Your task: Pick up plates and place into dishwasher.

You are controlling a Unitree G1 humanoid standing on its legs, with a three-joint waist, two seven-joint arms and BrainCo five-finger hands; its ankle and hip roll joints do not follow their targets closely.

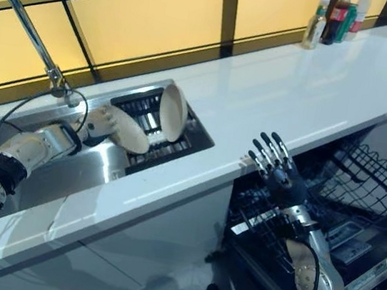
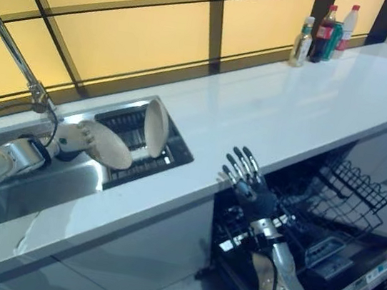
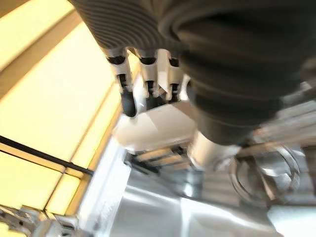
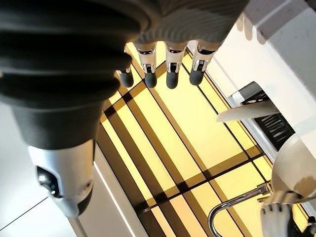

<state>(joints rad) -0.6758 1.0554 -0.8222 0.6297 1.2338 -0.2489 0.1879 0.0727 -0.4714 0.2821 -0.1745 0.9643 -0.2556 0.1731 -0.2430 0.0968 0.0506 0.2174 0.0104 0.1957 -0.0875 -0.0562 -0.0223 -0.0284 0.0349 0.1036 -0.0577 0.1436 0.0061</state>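
Note:
My left hand (image 1: 99,122) is over the sink, still closing on the edge of a cream plate (image 1: 130,133) that leans in the sink. In the left wrist view its fingers (image 3: 127,101) curl over that plate (image 3: 158,129). A second cream plate (image 1: 173,111) stands upright in the black dish rack (image 1: 183,141) at the sink's right end. My right hand (image 1: 279,175) is raised with straight, spread fingers in front of the counter edge, above the open dishwasher's pulled-out wire rack (image 1: 373,177). It holds nothing.
A steel sink (image 1: 96,169) is set in the white countertop (image 1: 309,89), with a tall curved faucet (image 1: 23,20) behind it. Several bottles (image 1: 335,19) stand at the counter's far right. The dishwasher's lower basket (image 1: 268,231) lies under my right forearm.

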